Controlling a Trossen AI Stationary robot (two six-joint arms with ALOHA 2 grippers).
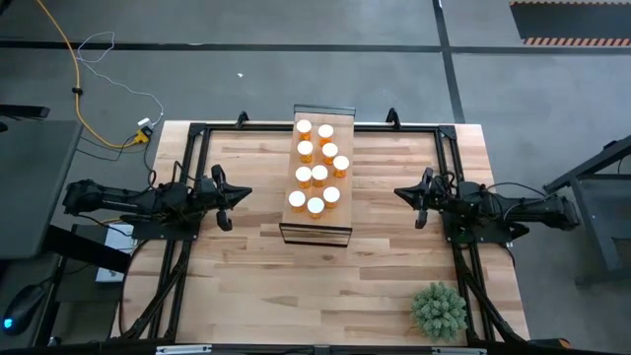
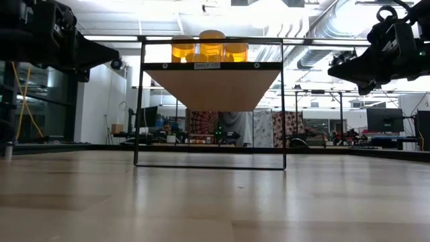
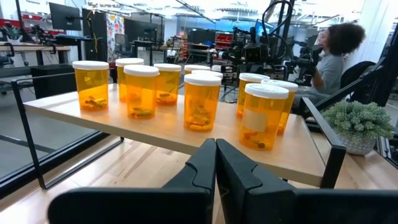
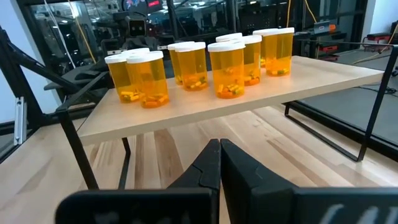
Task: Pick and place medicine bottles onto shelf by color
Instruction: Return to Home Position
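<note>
Several translucent orange medicine bottles (image 1: 317, 166) with white caps stand upright on their bases on the light-wood shelf (image 1: 338, 212); they also show as bottles (image 3: 200, 99) in the left wrist view and bottles (image 4: 227, 70) in the right wrist view. The shelf (image 2: 211, 86) rests by its thin dark frame on the tabletop. My left gripper (image 1: 240, 193) hovers to the shelf's left, shut and empty, seen again as left gripper (image 3: 216, 150). My right gripper (image 1: 401, 193) hovers to the shelf's right, shut and empty, shown also as right gripper (image 4: 220, 149).
A small green potted plant (image 1: 439, 310) sits at the table's near right corner. Bare butcher-block tabletop (image 1: 325, 286) lies near the shelf on its left, right and near sides. A seated person (image 3: 336, 56) is in the room beyond the table's right side.
</note>
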